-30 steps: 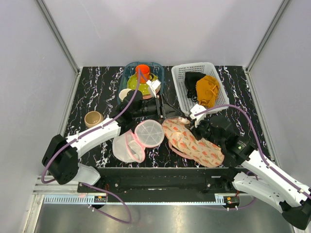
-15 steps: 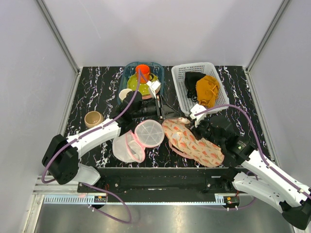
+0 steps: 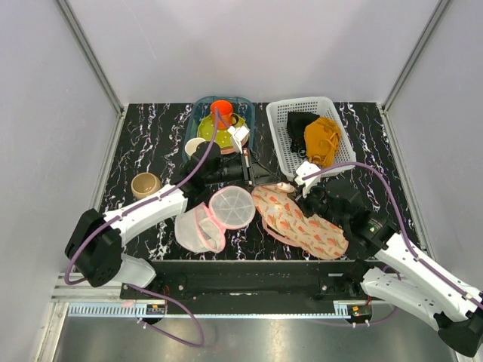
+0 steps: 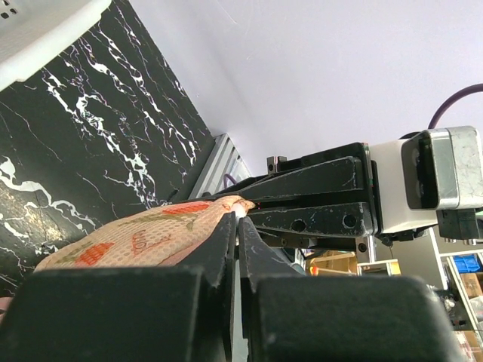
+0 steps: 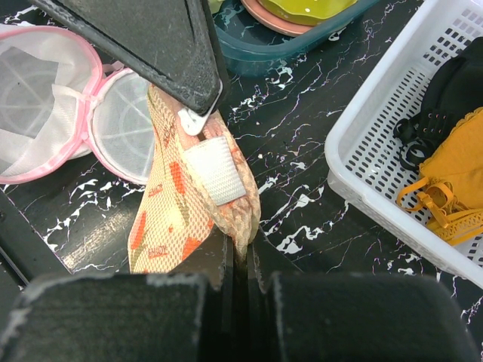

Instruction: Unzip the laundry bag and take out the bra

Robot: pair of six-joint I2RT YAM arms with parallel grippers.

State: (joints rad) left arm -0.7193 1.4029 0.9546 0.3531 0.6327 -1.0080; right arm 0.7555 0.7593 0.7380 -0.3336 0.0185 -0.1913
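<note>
The peach printed laundry bag (image 3: 302, 220) lies folded shut at the front centre of the table. My left gripper (image 3: 270, 181) is shut on the zip pull (image 5: 190, 121) at the bag's far tip; the tip shows in the left wrist view (image 4: 240, 204). My right gripper (image 3: 300, 194) is shut on the bag's fabric edge (image 5: 243, 226) just beside that tip, under a white strap loop (image 5: 215, 170). The two grippers nearly meet over the bag's end. The bra is not in view.
A round white mesh pouch with a pink rim (image 3: 215, 215) lies left of the bag. A white basket (image 3: 283, 143) with a black garment (image 3: 300, 122) and a mustard garment (image 3: 323, 139) stands behind. A blue tub of dishes (image 3: 198, 113) and a beige cup (image 3: 145, 184) are at the back left.
My left gripper has closed in place, and a little of the bag's pink tip now shows between the two grippers. The right arm has held still.
</note>
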